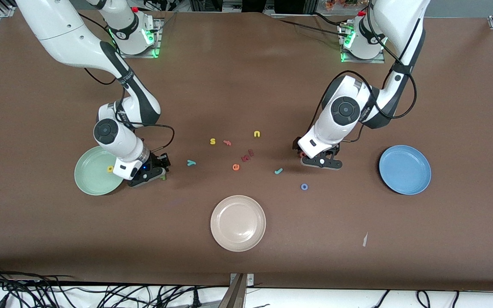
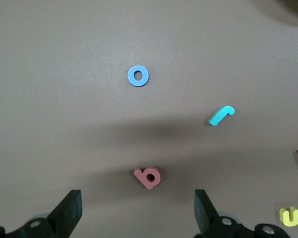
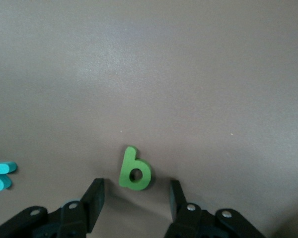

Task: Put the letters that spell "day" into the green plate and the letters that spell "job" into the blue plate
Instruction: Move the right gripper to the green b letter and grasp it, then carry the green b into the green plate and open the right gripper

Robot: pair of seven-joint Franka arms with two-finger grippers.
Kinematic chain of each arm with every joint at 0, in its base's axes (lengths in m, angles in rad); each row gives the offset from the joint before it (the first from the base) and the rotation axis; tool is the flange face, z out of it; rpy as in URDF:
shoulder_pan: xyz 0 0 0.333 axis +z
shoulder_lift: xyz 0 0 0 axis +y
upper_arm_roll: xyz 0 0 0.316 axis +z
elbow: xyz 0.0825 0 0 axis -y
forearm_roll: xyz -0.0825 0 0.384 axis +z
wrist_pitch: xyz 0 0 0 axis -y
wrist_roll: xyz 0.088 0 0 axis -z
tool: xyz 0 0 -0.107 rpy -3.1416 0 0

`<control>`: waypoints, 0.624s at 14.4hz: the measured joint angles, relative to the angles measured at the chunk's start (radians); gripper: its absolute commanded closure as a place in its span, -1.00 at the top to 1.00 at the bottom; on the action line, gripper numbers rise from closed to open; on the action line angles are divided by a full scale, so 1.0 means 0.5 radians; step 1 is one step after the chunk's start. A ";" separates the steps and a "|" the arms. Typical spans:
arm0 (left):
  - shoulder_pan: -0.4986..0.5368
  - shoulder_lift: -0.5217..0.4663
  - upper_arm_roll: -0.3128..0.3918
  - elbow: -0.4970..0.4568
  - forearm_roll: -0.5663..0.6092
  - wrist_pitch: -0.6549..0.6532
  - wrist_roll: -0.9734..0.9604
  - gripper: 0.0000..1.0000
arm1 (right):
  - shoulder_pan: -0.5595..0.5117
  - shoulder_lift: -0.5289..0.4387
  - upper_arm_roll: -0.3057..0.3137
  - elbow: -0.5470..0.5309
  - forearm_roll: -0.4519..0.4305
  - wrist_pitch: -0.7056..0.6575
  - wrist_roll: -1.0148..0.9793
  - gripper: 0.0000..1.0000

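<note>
The green plate [image 1: 90, 182] holds a yellow round-bowled letter [image 1: 110, 169]. Beside its rim my right gripper [image 1: 161, 171] is low over the table and open, and the dark green letter [image 3: 134, 171] lies flat just off its fingertips [image 3: 95, 193]. The teal y [image 1: 191, 162] lies a little toward the table's middle. My left gripper [image 1: 301, 150] is open wide above the salmon-red letter [image 2: 148, 177], which lies just ahead of its fingers [image 2: 72, 208]. The teal j [image 1: 278, 171] and blue o [image 1: 304, 186] lie nearer the front camera. The blue plate [image 1: 405, 169] is empty.
An empty beige plate [image 1: 238, 223] sits near the front edge. Loose letters lie mid-table: yellow s [image 1: 212, 141], yellow u [image 1: 256, 134], orange e [image 1: 236, 167], a small salmon letter [image 1: 227, 142] and two dark red ones [image 1: 247, 155].
</note>
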 measured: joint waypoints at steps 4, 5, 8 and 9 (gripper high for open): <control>0.000 0.000 0.000 0.000 0.000 -0.001 0.000 1.00 | 0.011 0.000 -0.019 0.004 0.000 0.006 0.001 -0.14; 0.000 0.000 0.000 0.000 0.000 -0.002 0.000 1.00 | 0.011 0.000 -0.020 0.004 0.000 0.006 0.001 -0.16; 0.000 0.000 0.000 0.000 0.000 -0.002 0.000 1.00 | 0.015 0.000 -0.024 0.005 0.000 0.006 0.001 -0.21; 0.000 0.000 0.000 0.000 0.000 -0.002 0.000 1.00 | 0.017 0.000 -0.025 0.006 0.000 0.007 0.001 -0.21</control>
